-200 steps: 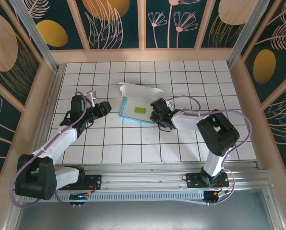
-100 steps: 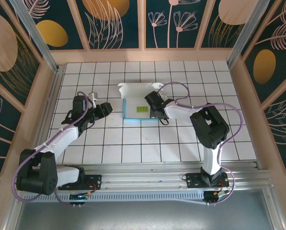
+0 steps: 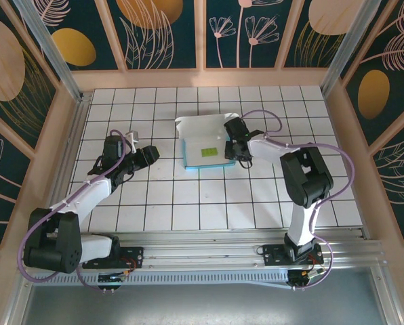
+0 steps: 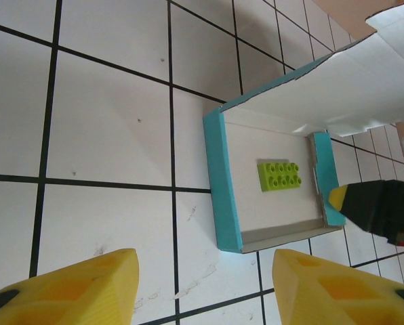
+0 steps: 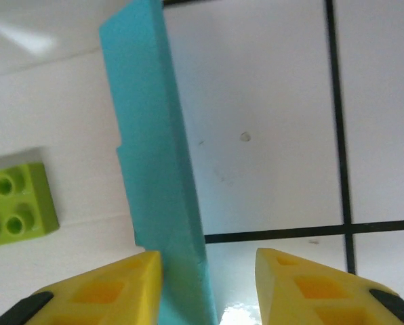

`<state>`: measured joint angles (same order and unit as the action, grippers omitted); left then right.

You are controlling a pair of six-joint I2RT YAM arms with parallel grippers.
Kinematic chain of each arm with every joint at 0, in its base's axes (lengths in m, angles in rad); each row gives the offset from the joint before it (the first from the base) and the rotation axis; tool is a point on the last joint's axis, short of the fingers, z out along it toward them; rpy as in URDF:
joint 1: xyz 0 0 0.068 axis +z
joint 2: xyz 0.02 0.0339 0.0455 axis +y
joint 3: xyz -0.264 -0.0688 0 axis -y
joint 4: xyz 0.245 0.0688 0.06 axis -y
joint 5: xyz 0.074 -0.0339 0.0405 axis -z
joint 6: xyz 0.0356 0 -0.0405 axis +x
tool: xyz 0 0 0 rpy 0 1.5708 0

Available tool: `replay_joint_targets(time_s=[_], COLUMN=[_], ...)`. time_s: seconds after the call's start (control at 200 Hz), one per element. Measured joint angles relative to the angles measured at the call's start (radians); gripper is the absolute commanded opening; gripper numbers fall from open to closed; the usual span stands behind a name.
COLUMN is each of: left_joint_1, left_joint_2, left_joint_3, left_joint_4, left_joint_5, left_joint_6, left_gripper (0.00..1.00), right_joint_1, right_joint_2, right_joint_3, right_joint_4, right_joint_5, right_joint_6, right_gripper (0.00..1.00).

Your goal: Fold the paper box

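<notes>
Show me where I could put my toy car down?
Bare tiles lie on the table between the paper box and the near rail, and along the back wall. Crowded at the box: right gripper astride its side wall, left gripper to its left.

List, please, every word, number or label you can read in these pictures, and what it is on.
No text can be read.
The box is plain turquoise and white, the brick shows only studs, the tiles only grid lines, and the wall panels only plant drawings.
</notes>
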<state>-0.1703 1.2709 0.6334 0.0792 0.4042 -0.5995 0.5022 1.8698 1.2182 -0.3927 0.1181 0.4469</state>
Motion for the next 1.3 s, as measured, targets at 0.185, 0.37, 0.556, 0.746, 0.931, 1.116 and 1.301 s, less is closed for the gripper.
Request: replay_joint_targets(time_s=[0.185,0.37,0.556,0.746,0.931,1.116,1.301], left_joint_1=[0.000,0.000,0.000,0.000,0.000,0.000,0.000], left_joint_2=[0.000,0.000,0.000,0.000,0.002,0.006,0.010], left_joint_3=[0.000,0.000,-0.006,-0.011,-0.018,-0.024,-0.027], left_joint_4=[0.000,0.000,0.007,0.014,0.026,0.031,0.039], left_joint_5=[0.000,0.000,0.000,0.000,0.000,0.000,0.000], left_joint_6=[0.000,0.000,-0.001,-0.001,-0.001,-0.002,-0.008], left_gripper=[0.55,0.55,0.56,0.56,0.56,0.56,0.56], right_joint_1=[-0.024,-0.027,-0.043,-0.050,-0.050,-0.046,-0.031], right_joint_2=[-0.019,0.000,0.032,0.068,0.090,0.092,0.093], right_joint_3=[0.000,0.012,0.014,0.041,0.064,0.085,0.090], right_joint_4=[0.003,0.015,0.038,0.052,0.048,0.019,-0.001], right_joint_5=[-0.015,-0.054,-0.087,-0.094,-0.080,0.005,0.066], right_joint_6=[-0.002,-0.021,-0.024,-0.043,-0.058,-0.084,-0.110], right_gripper=[0.42,0.41,0.38,0.28,0.12,0.10,0.00])
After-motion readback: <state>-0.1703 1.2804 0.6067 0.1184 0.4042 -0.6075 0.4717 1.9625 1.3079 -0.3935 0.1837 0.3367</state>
